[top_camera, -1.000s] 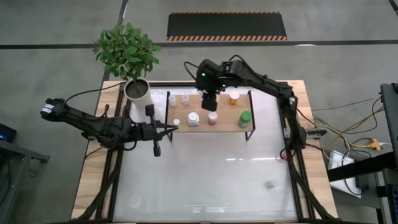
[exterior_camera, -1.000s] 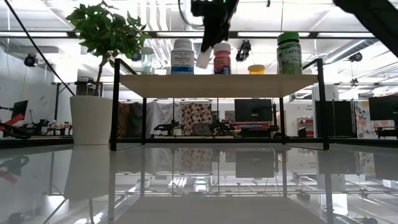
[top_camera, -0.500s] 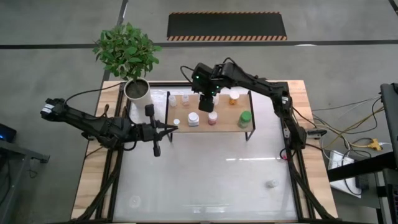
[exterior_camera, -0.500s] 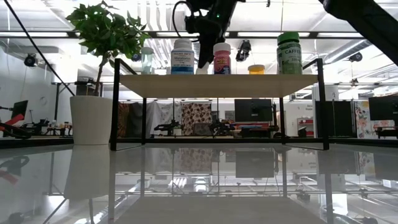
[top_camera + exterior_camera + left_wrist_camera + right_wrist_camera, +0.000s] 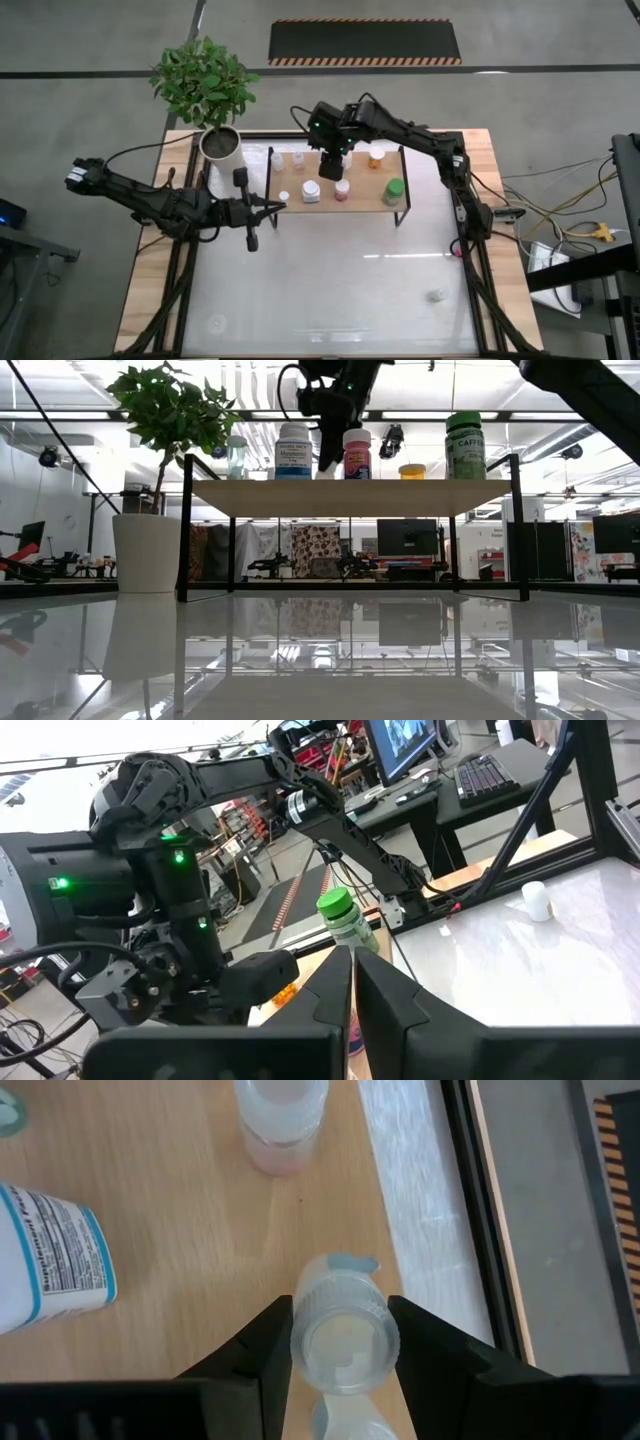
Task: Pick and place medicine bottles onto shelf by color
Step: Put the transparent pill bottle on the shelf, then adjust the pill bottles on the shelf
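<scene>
Nearest in the low view, bare glossy tabletop [image 5: 320, 660], mirroring the shelf [image 5: 350, 497] that stands farther back on thin black legs. Along the light-wood top, all upright with caps up and long axes vertical: a white jar with a blue label [image 5: 293, 452], a pink-labelled jar [image 5: 357, 455], a low white-capped orange bottle [image 5: 411, 471] and a tall green-capped bottle [image 5: 465, 446].

Reaching down over the shelf between the white and pink jars, the right gripper [image 5: 331, 168]. In the right wrist view, the same gripper [image 5: 343, 1335] with its two dark fingers [image 5: 262, 1342] pressed against either side of a small clear bottle [image 5: 343, 1336], seen cap-on from above, long axis running straight down toward the wood, so standing upright. Cannot tell whether its base touches the board. Beyond it on the wood, a small pinkish bottle [image 5: 280, 1120] and the blue-labelled jar [image 5: 50, 1255].

Off the shelf's left end in the high view, the left gripper [image 5: 250, 209] waiting above the table, its fingers [image 5: 385, 1010] nearly pressed together on nothing. Farther back, the potted plant [image 5: 205, 85] at the table's left rear corner.
</scene>
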Controlling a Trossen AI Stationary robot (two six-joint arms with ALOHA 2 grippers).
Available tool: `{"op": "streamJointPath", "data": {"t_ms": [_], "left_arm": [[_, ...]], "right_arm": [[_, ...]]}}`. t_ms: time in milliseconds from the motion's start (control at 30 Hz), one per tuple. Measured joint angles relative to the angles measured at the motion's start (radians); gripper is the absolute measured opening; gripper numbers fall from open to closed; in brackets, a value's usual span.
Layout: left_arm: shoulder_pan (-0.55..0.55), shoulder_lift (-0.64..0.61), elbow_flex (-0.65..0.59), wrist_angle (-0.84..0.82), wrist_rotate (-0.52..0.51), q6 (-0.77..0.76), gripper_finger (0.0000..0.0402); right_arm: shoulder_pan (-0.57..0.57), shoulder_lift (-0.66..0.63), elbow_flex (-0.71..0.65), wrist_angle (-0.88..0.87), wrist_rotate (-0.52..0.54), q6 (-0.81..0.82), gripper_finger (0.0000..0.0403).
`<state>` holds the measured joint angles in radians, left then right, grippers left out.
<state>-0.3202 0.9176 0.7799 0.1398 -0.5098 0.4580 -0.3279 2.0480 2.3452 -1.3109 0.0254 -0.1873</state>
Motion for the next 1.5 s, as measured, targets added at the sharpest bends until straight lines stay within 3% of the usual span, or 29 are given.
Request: {"op": "streamJointPath", "data": {"t_ms": [500,933,1500], "left_arm": [[0.000,0.000,0.000,0.000,0.000,-0.001,0.0000],[0.000,0.000,0.000,0.001,0.000,-0.001,0.0000],[0.000,0.000,0.000,0.008,0.000,-0.001,0.0000]], "right_arm": [[0.000,-0.001,-0.052,0.012,0.000,0.038,0.0141],[0.000,-0.001,-0.048,0.033,0.000,0.038,0.0206],[0.000,-0.079,-0.046,0.036,0.001,0.032,0.0205]]}}
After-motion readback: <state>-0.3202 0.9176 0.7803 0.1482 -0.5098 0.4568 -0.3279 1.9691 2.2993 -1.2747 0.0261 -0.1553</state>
